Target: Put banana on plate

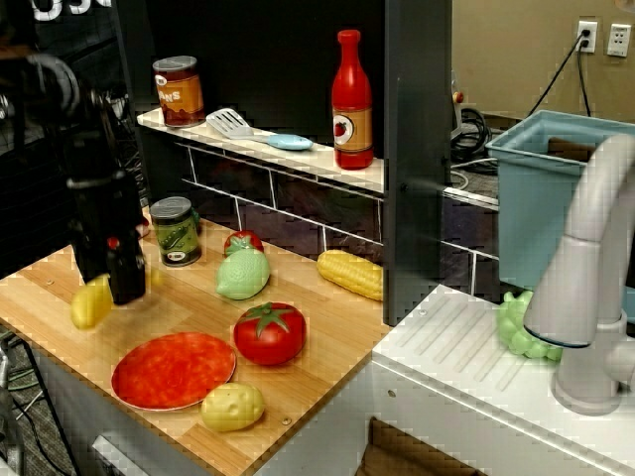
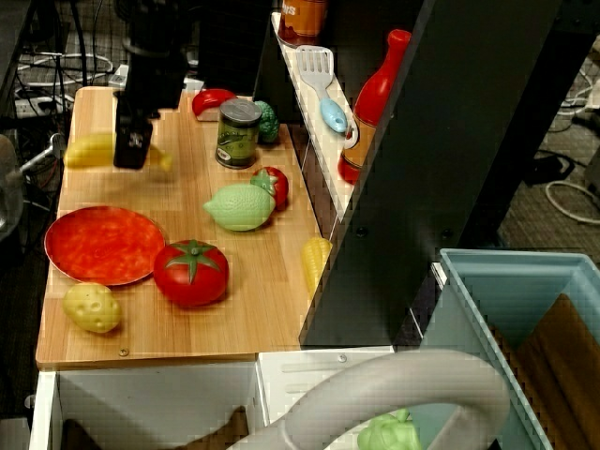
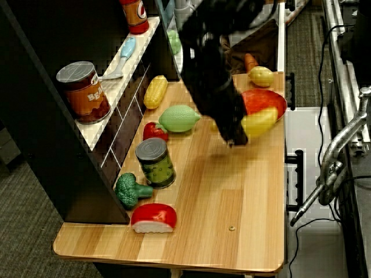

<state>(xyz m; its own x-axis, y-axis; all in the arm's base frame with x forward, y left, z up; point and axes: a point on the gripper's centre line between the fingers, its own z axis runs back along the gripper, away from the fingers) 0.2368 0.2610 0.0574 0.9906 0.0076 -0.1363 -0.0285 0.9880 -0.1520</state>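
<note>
Sitting at the near edge of the wooden counter (image 1: 327, 367), the lumpy potato (image 1: 232, 406) lies just right of the plate (image 1: 172, 371), the tomato (image 1: 269, 332) behind them. Farther left, the black gripper (image 1: 121, 288) is clamped on the banana (image 1: 90, 302), lifted clear of the counter, left of the plate.

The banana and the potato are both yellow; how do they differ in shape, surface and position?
The banana is long, curved and smooth; the potato is short, rounded and lumpy. The banana is at the tool, seemingly lifted off the counter, while the potato lies on the wood. The banana is on the far side of the plate from the potato, which sits near the counter's front edge. Both are yellow toy foods.
</note>
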